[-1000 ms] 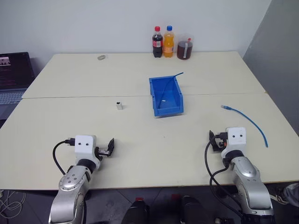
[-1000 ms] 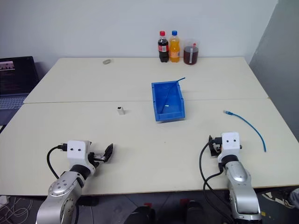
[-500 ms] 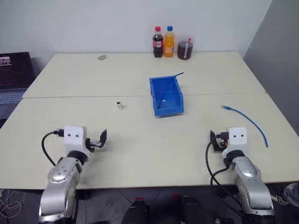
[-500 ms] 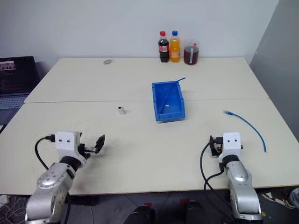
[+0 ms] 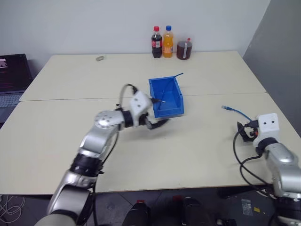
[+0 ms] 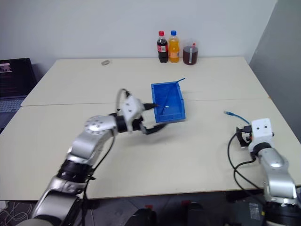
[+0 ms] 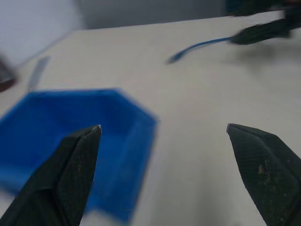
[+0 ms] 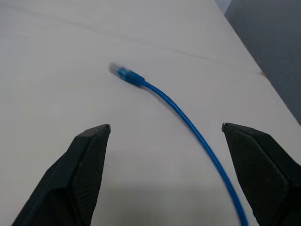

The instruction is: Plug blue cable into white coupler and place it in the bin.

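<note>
Pale cream bench stretches out before me, made of two tabletops pushed together, with a plain white wall behind it and a grey wall on my right. Against the back wall stand a cola bottle, an orange soda bottle and a lidded cup of dark drink, close together. Near the far left corner lies a small grey ring-like object, and past the bench's left edge a laptop sits open.

Near the middle of the bench is the bin, bright blue, its cut-down front facing me; a thin blue strand leans out over its far right corner. My left arm reaches across in front of me, and my left end effector hangs just in front of the bin's left front corner, pointing to my right. Its two black fingers stand wide apart with nothing between them; from the left wrist the bin's front edge shows just beyond them.

I cannot make out the white coupler; my left arm covers that stretch of bench.

Well to the right lies the blue cable, curving along the bench with its plug end pointing toward the bin. My right end effector hovers close behind the cable, aimed at it. Its fingers are spread wide and empty, the cable lying on the bench beyond them
</note>
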Controlling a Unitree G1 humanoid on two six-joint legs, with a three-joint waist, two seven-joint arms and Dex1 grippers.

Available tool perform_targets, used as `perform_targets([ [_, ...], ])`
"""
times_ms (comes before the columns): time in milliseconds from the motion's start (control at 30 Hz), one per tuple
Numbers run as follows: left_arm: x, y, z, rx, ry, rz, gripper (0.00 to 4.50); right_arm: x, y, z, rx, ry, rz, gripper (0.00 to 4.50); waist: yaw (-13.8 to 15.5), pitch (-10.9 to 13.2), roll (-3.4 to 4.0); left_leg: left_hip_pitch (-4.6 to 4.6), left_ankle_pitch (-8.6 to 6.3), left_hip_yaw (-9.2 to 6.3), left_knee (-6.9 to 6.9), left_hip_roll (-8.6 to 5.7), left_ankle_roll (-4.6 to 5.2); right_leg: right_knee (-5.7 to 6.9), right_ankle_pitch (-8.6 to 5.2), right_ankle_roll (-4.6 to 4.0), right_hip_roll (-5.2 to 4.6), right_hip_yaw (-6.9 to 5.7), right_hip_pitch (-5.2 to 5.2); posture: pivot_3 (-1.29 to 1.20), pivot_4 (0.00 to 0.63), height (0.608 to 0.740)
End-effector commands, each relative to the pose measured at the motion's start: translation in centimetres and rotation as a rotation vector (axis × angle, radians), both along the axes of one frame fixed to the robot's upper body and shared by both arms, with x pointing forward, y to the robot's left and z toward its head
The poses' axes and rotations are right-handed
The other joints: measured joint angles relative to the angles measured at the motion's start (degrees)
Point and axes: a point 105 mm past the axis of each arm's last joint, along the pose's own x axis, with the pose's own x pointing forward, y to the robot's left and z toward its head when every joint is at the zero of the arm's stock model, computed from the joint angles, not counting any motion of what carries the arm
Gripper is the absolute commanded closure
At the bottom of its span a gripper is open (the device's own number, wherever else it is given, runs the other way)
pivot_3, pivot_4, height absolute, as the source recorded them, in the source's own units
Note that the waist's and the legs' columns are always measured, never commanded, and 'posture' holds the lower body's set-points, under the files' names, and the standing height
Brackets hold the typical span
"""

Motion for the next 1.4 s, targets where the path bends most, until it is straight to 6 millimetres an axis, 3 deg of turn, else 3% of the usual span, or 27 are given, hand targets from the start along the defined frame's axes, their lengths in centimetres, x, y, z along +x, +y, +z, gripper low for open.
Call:
perform_targets([
  [33, -0.2, -3.0, 0.9, -0.011, -0.050, -0.132, 0.00, 1.6, -2.0, 1.1, 0.031, 0.033, 0.064, 0.46, -0.6, 0.0, -0.05, 0.02, -0.04, 0.17, 0.00, 0.03, 0.06, 0.04, 0.00, -0.01, 0.02, -0.03, 0.00, 0.00, 0.150, 0.740],
  [233, -0.8, -5.5, 0.0, 0.015, -0.060, -0.237, 0.00, 3.8, -4.9, 1.1, 0.045, 0.129, 0.071, 0.46, -0.7, 0.0, -0.07, 0.15, -0.05, 0.53, 0.01, 0.03, 0.14, 0.08, 0.02, -0.04, 0.05, 0.16, 0.02, 0.00, 0.150, 0.740],
  [433, -0.8, -5.6, -0.4, -0.023, -0.018, -0.235, 0.00, 4.0, -4.3, -1.5, 0.157, 0.284, 0.161, 0.46, -0.4, 0.1, -0.09, 0.12, -0.03, 0.59, 0.04, 0.10, 0.14, 0.09, 0.04, -0.02, 0.00, 0.20, 0.02, 0.00, 0.150, 0.740],
  [667, -0.7, -6.1, 0.0, -0.053, -0.005, -0.219, 0.00, 4.1, -4.6, -1.9, 0.208, 0.346, 0.179, 0.46, -0.5, 0.1, -0.11, 0.13, -0.03, 0.69, 0.18, 0.13, 0.13, 0.09, 0.11, 0.09, -0.03, 0.37, 0.04, 0.00, 0.150, 0.740],
  [833, -0.6, -6.2, 0.2, -0.058, -0.005, -0.216, 0.00, 4.0, -4.3, -2.6, 0.228, 0.375, 0.202, 1.44, -0.5, 0.1, -0.11, 0.13, 0.00, 0.70, 0.23, 0.14, 0.07, 0.11, 0.11, 0.09, -0.02, 0.38, 0.04, 0.00, 0.150, 0.740],
  [1200, -0.6, -6.3, 0.7, -0.062, 0.008, -0.223, 0.00, 3.9, -3.8, -3.1, 0.247, 0.375, 0.221, 4.41, -0.5, 0.1, -0.11, 0.07, 0.04, 0.70, 0.45, 0.14, -0.01, 0.15, 0.14, 0.14, -0.01, 0.40, 0.07, 0.00, 0.150, 0.740],
  [1400, -0.9, -5.4, 1.1, -0.056, 0.004, -0.229, 0.00, 3.7, -3.4, -2.1, 0.179, 0.369, 0.300, 4.48, -0.5, 0.1, -0.11, -0.09, 0.00, 0.69, 0.78, 0.13, 0.06, 0.15, 0.23, 0.29, -0.01, 0.45, 0.07, 0.00, 0.150, 0.740],
])
